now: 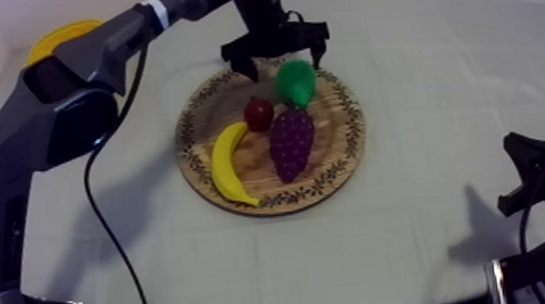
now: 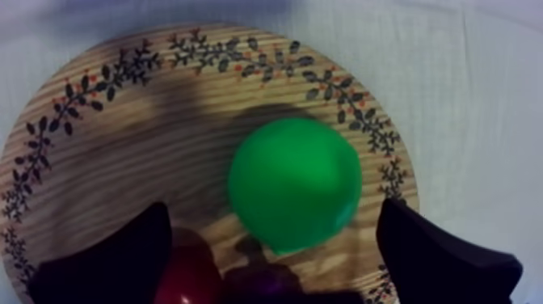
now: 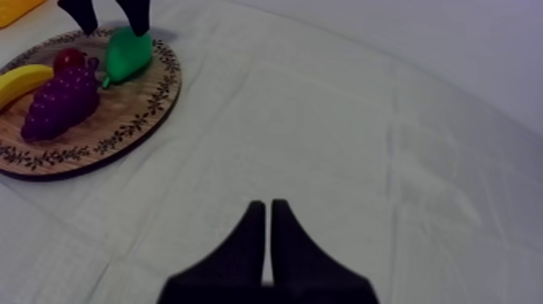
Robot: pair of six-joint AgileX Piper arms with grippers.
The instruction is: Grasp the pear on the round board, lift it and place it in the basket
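Observation:
The green pear (image 1: 295, 82) lies on the far part of the round wooden board (image 1: 205, 103), beside the small red fruit (image 1: 258, 113). My left gripper (image 1: 278, 59) hangs just above the pear, open, one finger to each side of it. From the left wrist the pear (image 2: 294, 183) sits between the two black fingers (image 2: 113, 263), untouched. The yellow basket (image 1: 61, 37) peeks out behind the left arm at the far left. My right gripper (image 3: 267, 217) is shut on nothing over bare cloth; it rests at the right edge (image 1: 543, 177).
On the board also lie a banana (image 1: 228, 164) and purple grapes (image 1: 291, 142). From the right wrist, the board (image 3: 137, 113) with its fruit and a corner of the basket (image 3: 18, 8) lie beyond the cloth.

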